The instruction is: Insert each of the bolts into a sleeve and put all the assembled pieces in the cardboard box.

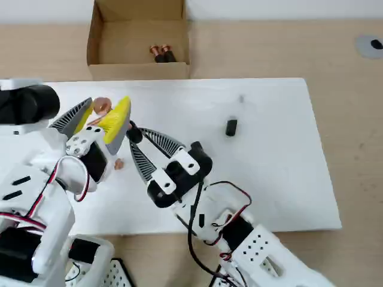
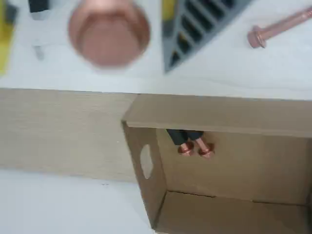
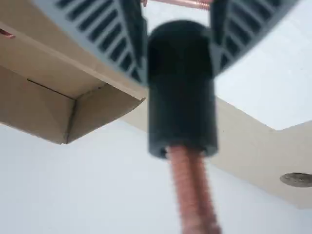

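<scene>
High view: my right gripper (image 1: pixel 132 137) pinches a black sleeve (image 1: pixel 133 132) close to the left gripper (image 1: pixel 108 103), whose fingers stand spread around a copper bolt head (image 1: pixel 102 106), I judge for mating the two; a spare sleeve (image 1: pixel 231 127) waits on the table (image 1: pixel 275 179). Left wrist view: two assembled pieces (image 2: pixel 195 145) already lie in the cardboard box (image 2: pixel 243 165). Right wrist view: a threaded shank (image 3: pixel 195 195) pokes from the pinched sleeve, so insertion looks underway.
</scene>
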Controlling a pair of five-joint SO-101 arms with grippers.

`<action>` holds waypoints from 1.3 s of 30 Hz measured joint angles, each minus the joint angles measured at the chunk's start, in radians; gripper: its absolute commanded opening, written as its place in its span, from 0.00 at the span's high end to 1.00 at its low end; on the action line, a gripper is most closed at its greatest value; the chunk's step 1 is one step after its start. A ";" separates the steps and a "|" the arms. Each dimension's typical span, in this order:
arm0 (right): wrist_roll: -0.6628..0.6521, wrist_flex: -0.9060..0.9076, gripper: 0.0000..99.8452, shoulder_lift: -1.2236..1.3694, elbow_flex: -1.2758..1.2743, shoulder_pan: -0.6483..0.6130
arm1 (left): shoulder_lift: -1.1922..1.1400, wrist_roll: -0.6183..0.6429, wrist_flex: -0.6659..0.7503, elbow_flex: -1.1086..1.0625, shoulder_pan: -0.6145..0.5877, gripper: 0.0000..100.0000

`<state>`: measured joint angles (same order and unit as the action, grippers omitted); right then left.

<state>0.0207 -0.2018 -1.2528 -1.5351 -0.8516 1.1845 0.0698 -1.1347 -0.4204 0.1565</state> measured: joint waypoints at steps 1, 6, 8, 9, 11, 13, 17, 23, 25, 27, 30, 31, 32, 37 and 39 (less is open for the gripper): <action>0.000 0.000 0.99 0.000 0.000 0.000 | 0.000 -0.014 0.000 0.000 0.000 0.94; -0.002 0.000 0.99 0.002 -0.002 -0.009 | -0.008 -0.140 0.003 0.000 0.040 1.00; -0.005 0.000 0.99 0.002 -0.002 -0.014 | -0.008 -0.152 0.005 0.000 0.052 1.00; -0.008 0.000 0.99 0.002 -0.002 -0.014 | -0.008 -0.153 0.005 0.002 0.054 1.00; -0.008 0.000 0.99 0.002 -0.002 -0.014 | -0.008 -0.155 0.005 0.002 0.055 1.00; -0.008 0.000 0.99 0.002 -0.002 -0.014 | -0.008 -0.155 0.005 0.002 0.055 1.00; -0.008 0.000 0.99 0.002 -0.002 -0.014 | -0.008 -0.155 0.005 0.002 0.055 1.00; -0.008 0.000 0.99 0.002 -0.002 -0.035 | -0.005 -0.161 0.005 0.002 0.055 1.00; -0.006 0.000 0.99 0.002 -0.002 -0.049 | 0.000 -0.163 0.005 0.002 0.055 1.00; -0.006 0.000 0.99 0.002 -0.002 -0.055 | 0.002 -0.163 0.005 0.002 0.055 1.00; -0.006 0.000 0.99 0.002 -0.002 -0.060 | 0.002 -0.163 0.003 0.002 0.057 1.00; -0.006 0.000 0.99 0.002 -0.002 -0.066 | 0.002 -0.157 0.003 0.002 0.063 1.00; -0.006 0.000 0.99 0.002 -0.002 -0.069 | -0.002 -0.161 0.003 0.003 0.069 1.00; -0.006 0.000 0.99 0.002 -0.002 -0.072 | -0.015 -0.178 0.003 0.009 0.107 1.00; -0.006 0.000 0.99 0.002 -0.002 -0.077 | -0.035 -0.190 0.003 0.014 0.124 0.99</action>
<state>0.0146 -0.2018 -1.2513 -1.5367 -0.9283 1.1492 -0.1204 -1.1316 -0.4066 0.2808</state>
